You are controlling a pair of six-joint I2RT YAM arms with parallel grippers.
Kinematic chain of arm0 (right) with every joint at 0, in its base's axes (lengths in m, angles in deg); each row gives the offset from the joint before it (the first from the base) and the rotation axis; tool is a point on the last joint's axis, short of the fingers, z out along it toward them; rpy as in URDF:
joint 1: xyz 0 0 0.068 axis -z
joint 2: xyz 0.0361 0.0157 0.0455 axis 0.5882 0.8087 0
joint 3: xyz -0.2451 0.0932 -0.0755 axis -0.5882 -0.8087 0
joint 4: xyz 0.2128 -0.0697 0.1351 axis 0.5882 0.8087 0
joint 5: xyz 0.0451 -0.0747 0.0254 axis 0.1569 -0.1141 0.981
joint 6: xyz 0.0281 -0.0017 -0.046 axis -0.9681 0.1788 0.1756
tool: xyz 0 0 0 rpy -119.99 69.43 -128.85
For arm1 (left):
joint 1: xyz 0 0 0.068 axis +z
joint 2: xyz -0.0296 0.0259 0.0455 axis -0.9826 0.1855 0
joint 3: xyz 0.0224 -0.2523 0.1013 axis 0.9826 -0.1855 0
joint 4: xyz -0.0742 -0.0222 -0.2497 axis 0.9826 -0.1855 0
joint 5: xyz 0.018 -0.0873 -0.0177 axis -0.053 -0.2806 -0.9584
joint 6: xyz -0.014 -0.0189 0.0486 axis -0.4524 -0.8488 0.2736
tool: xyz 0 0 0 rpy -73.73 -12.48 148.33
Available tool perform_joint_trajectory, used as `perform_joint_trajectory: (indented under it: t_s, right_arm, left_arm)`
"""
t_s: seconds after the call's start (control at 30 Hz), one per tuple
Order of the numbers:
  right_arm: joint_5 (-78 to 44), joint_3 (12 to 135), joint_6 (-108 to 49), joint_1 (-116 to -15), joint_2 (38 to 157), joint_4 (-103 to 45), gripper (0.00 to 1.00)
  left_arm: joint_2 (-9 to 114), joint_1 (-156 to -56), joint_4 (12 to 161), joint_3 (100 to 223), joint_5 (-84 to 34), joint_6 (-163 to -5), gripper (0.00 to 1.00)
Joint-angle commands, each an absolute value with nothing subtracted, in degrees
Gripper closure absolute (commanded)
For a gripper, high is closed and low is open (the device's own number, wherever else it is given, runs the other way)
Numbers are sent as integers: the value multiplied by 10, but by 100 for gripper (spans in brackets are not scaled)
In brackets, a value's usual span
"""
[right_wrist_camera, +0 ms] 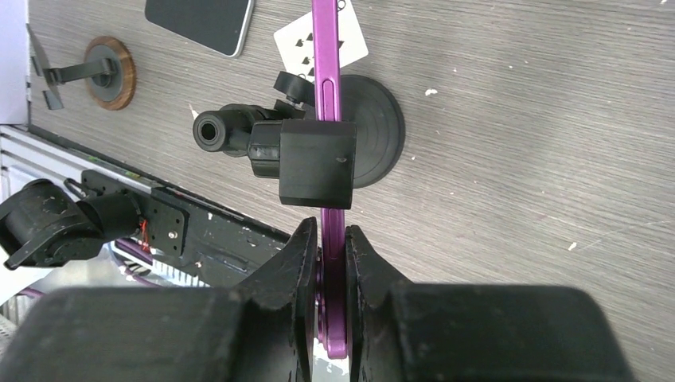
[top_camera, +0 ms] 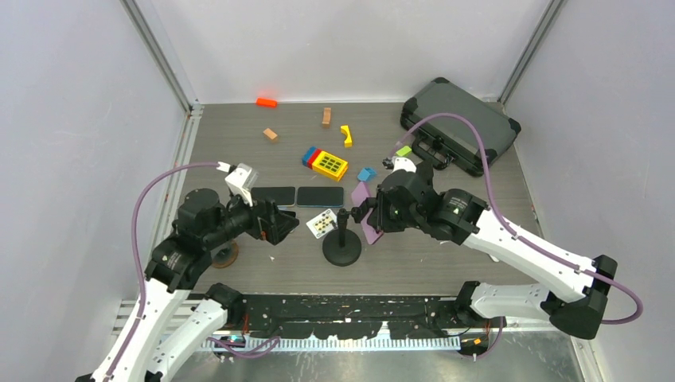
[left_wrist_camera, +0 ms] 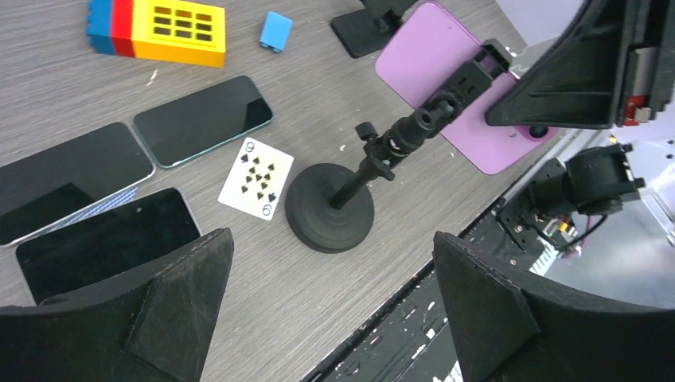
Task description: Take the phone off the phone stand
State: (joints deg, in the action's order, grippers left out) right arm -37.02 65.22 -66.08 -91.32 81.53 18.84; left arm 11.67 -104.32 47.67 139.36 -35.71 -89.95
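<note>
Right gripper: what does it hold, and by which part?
The right gripper pinches the purple phone on its two flat faces, near one end.

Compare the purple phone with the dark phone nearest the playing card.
The purple phone is held up in the stand's clamp, pinched by the right gripper; the dark phone lies flat on the table. The purple phone shows its back, the dark phone its screen. Both are slim rectangles.

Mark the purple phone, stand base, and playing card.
purple phone [left_wrist_camera: 426, 48]: left wrist view, middle of its back.
stand base [left_wrist_camera: 318, 224]: left wrist view, top of the disc.
playing card [left_wrist_camera: 256, 177]: left wrist view, centre of its face.
</note>
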Motion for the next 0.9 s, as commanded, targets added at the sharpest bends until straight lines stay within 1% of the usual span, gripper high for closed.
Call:
perform_joint_trajectory:
  t_s: [0.0, 0.23, 0.4, 0.6, 0.7, 0.87]
  right_arm:
    - [-435, 703, -637, -914, 842, 258, 100]
    - [-475, 814, -600, -915, 921, 375, 100]
    - [-530, 893, -596, -921, 987, 468, 100]
    - [-610, 981, -605, -971, 1054, 546, 100]
    - [-646, 1008, -614, -990, 1081, 575, 100]
    - [-658, 1020, -616, -1009, 1083, 577, 100]
  left_arm:
    - [125, -1044, 559, 1384, -431, -906, 0]
    - [127, -1054, 628, 1347, -467, -896, 0]
    - [122, -1057, 642, 1343, -449, -877, 0]
    - [124, -1058, 675, 1335, -477, -879, 1]
    - [129, -1063, 686, 1330, -487, -881, 3]
    - [133, -1087, 696, 1319, -475, -877, 5]
